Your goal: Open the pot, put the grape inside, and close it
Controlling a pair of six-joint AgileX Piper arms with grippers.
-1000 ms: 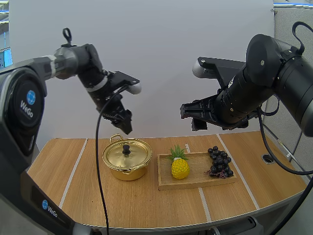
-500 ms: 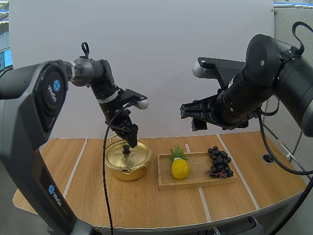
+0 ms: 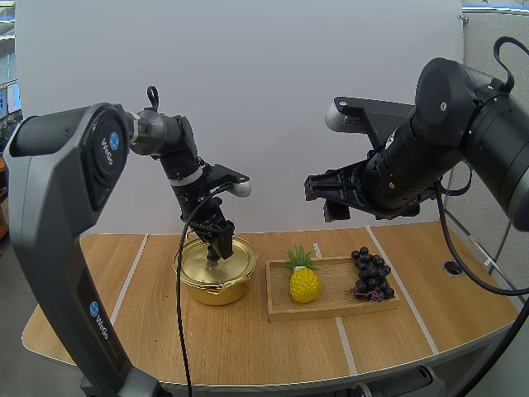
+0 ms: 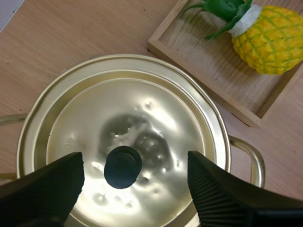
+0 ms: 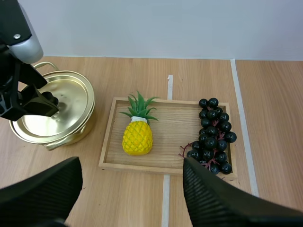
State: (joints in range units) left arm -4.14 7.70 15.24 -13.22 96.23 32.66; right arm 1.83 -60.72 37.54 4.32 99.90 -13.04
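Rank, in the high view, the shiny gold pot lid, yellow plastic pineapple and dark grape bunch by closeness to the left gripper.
1. Gold pot lid, directly under the left gripper.
2. Yellow pineapple, left end of the wooden tray.
3. Dark grape bunch, tray's right end.

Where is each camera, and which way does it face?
High view: behind and above, facing forward and down over the table; both arms show.
Left wrist view: on the left arm, facing down at the lid; open left gripper flanks its knob.
Right wrist view: on the right arm, facing down at tray and grapes; open right gripper shows.
Both wrist views share pot and pineapple.
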